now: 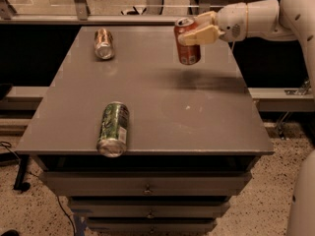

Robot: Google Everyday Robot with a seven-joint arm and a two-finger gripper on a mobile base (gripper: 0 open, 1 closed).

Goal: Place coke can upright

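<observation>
The red coke can (188,51) hangs nearly upright in the air above the far right part of the grey table (162,112), its silver top up. My gripper (198,29) comes in from the right and is shut on the can's upper part, with cream fingers (202,35) across it. The can's bottom is a little above the tabletop, and its shadow lies on the surface just below and to the right.
A green can (113,129) lies on its side near the table's front left edge. A brownish-orange and silver can (104,43) lies on its side at the far left. Drawers sit under the tabletop. My white arm (275,18) reaches in from the right.
</observation>
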